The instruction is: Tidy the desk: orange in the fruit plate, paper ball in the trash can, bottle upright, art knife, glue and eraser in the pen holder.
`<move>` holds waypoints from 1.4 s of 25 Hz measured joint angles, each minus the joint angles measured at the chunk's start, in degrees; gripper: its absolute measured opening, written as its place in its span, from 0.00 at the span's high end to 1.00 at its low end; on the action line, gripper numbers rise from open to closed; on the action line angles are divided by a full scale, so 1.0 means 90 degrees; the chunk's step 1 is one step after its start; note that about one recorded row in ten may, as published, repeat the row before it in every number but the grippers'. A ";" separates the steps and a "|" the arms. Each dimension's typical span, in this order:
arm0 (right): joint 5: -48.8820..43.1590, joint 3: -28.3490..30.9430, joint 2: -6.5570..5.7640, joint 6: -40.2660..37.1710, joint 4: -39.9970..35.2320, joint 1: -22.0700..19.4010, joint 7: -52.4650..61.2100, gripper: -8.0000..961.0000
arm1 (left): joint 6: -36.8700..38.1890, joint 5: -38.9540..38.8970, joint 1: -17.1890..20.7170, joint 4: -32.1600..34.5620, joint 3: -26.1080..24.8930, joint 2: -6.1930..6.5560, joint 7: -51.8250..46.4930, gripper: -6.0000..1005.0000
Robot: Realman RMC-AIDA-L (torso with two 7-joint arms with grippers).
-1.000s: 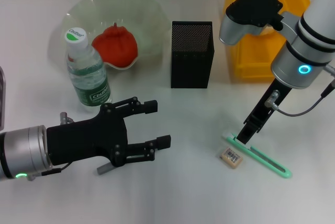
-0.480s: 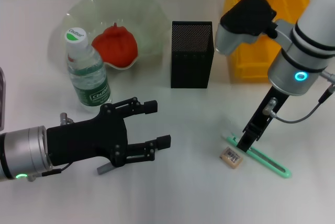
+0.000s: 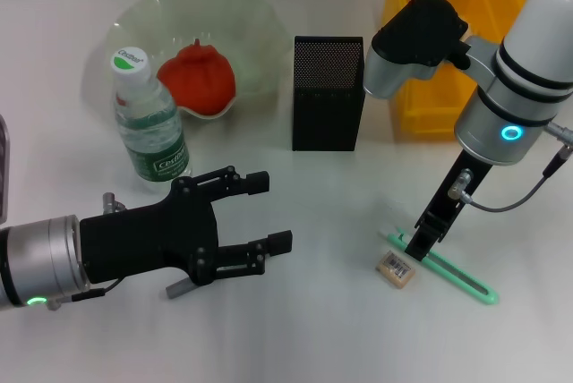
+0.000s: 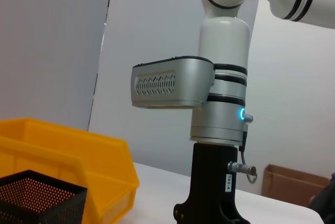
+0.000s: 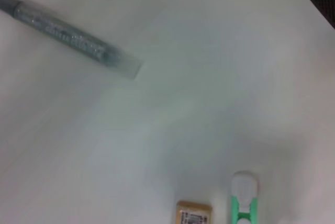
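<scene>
risk: the knife skids instead of lifting

the art knife (image 3: 445, 269) lies flat near the desk's (image 3: 313, 329) front right edge, the eraser (image 3: 395, 268) just beside it. the right gripper (image 3: 419, 243) stands at its far end; whether the fingers are closed, i cannot tell. a shallow pinch could flick it into the eraser. the left gripper (image 3: 260, 217) hangs open, holding nothing.

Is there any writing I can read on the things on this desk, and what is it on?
"C'estbon" on the bottle's green label, only just legible.
Green print on the bottle's white cap: too small to read.
Printed label on the eraser: too small to read.
Small tag on the right arm's black mount: only partly legible, ending in "3-4".
</scene>
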 joint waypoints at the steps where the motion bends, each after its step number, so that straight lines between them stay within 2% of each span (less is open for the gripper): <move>1: 0.0000 0.0000 0.0000 0.0016 0.0003 -0.0004 0.0001 0.57 | 0.0000 0.0000 0.0000 0.0000 0.0000 0.0000 0.0000 0.21; 21: 0.0098 -0.0021 0.0010 0.0235 0.0288 0.0034 -0.0051 0.63 | 0.0001 0.0000 0.0000 0.0001 0.0000 0.0000 0.0000 0.21; 35: 0.0098 -0.0321 0.0010 0.0333 0.0324 0.0049 -0.0022 0.68 | -0.0010 0.0001 0.0000 0.0001 0.0000 0.0000 0.0000 0.21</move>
